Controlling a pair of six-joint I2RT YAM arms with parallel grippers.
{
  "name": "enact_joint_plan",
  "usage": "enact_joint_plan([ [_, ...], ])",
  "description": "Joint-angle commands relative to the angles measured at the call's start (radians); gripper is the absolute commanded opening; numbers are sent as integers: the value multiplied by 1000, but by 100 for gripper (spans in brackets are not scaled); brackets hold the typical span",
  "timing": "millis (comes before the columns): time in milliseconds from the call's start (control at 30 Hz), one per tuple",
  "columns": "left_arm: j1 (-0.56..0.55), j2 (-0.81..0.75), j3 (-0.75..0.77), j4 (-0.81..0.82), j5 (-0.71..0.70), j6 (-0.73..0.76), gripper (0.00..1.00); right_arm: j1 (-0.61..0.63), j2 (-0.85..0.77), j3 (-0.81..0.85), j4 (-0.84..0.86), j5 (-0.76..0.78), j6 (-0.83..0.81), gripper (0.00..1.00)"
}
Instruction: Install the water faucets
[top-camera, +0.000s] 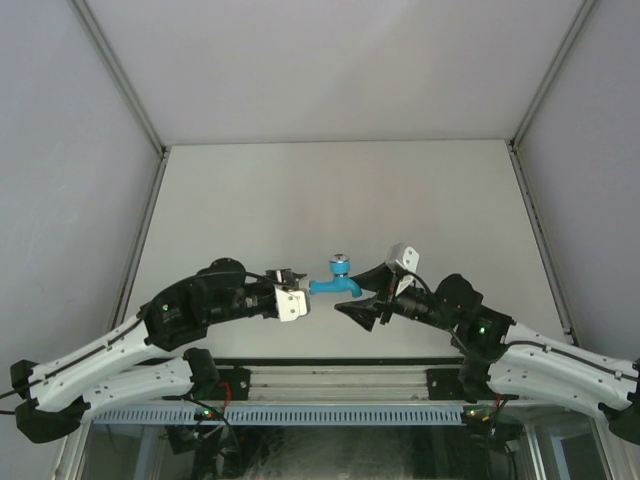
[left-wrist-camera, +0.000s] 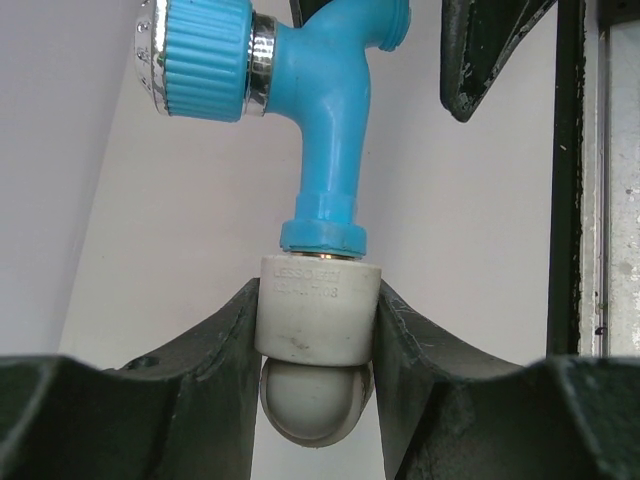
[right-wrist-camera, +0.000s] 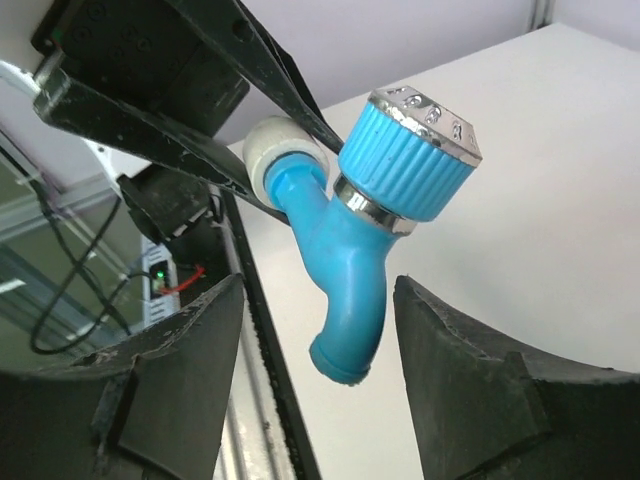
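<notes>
A bright blue water faucet (top-camera: 338, 280) hangs above the table between the two arms, its ribbed handle with a silvery cap pointing up. Its inlet end sits in a white-grey pipe fitting (left-wrist-camera: 318, 310). My left gripper (left-wrist-camera: 318, 330) is shut on that fitting, one finger on each side. In the right wrist view the faucet (right-wrist-camera: 350, 270) has its spout hanging down between the jaws of my right gripper (right-wrist-camera: 318, 290), which stands open with a gap on both sides of the spout. The fitting (right-wrist-camera: 275, 145) shows behind it, held by the left fingers (right-wrist-camera: 270, 70).
The white table (top-camera: 340, 190) lies under both arms, with grey walls and metal frame rails around it. A black rail and cables (right-wrist-camera: 160, 270) run along the near edge by the arm bases. One right finger (left-wrist-camera: 480, 50) shows at the top of the left wrist view.
</notes>
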Motion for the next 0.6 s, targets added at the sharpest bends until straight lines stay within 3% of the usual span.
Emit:
enact_joint_plan([
  [0, -1, -23, -3, 75, 13, -2, 0, -5, -35, 49, -63, 26, -184, 63],
  [100, 0, -26, -4, 75, 16, -2, 0, -6, -58, 49, -102, -7, -300, 66],
  [200, 0, -34, -3, 75, 24, -3, 0, 9, -89, 48, -197, -57, -566, 69],
  [367, -1, -35, -4, 72, 28, -4, 0, 77, -153, 16, -268, 27, -983, 76],
  [567, 0, -25, -12, 80, 41, -15, 0, 102, -155, 8, -253, 135, -1202, 78],
])
